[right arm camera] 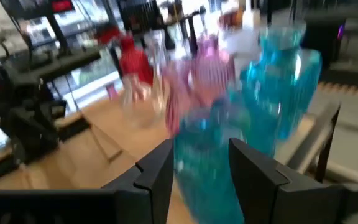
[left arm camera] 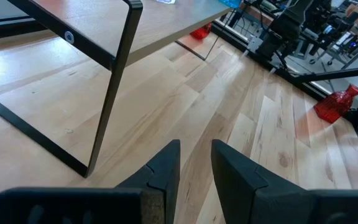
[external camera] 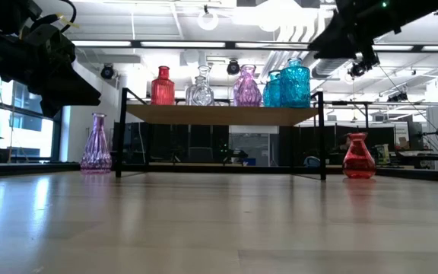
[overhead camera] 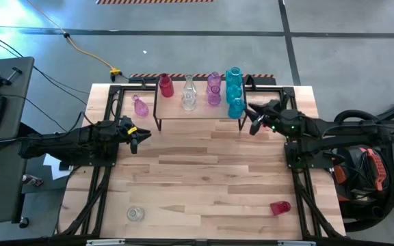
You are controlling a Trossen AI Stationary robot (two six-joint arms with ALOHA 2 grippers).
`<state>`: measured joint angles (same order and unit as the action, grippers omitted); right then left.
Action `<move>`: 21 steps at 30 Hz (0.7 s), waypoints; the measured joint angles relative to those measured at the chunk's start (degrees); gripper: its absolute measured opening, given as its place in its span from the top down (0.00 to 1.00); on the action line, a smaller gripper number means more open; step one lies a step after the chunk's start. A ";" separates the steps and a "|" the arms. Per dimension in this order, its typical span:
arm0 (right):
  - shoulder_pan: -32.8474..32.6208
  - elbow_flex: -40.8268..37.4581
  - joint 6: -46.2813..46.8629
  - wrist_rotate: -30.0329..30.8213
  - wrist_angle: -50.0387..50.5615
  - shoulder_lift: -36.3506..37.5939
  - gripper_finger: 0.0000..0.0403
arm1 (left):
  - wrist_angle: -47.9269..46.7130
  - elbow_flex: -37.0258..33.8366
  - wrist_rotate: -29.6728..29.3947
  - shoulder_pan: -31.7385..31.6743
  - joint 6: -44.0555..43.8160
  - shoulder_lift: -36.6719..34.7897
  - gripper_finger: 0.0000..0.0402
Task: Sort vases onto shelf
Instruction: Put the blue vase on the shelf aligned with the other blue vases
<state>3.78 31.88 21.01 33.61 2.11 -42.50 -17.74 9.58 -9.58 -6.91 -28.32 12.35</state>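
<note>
Teal vase (right arm camera: 207, 155) on the shelf (overhead camera: 204, 109) edge, beside the right claw's (overhead camera: 254, 123) spread fingers, ungripped; left claw (overhead camera: 135, 139) empty, slightly parted

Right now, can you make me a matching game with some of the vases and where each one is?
Things:
1. red vase
2. clear vase
3. pink vase
4. tall teal vase

Places:
A. on the shelf
B. on the table, near front left corner
C. on the table beside the shelf's left end
D. standing on the table, near front right corner

Pairs: 1-D, 2-B, 3-C, 4-A
</note>
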 joint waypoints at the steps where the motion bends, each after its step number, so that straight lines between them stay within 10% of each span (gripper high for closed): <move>1: -0.20 0.00 1.52 0.04 1.41 -0.19 0.66 | 0.00 0.00 0.00 0.02 0.00 0.00 0.79; 21: -0.38 0.04 6.06 -0.61 -1.74 -9.55 0.66 | -0.02 0.00 0.00 -0.01 0.00 0.01 0.79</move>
<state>3.40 31.92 27.07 32.99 0.37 -52.05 -17.76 9.58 -9.58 -6.92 -28.32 12.36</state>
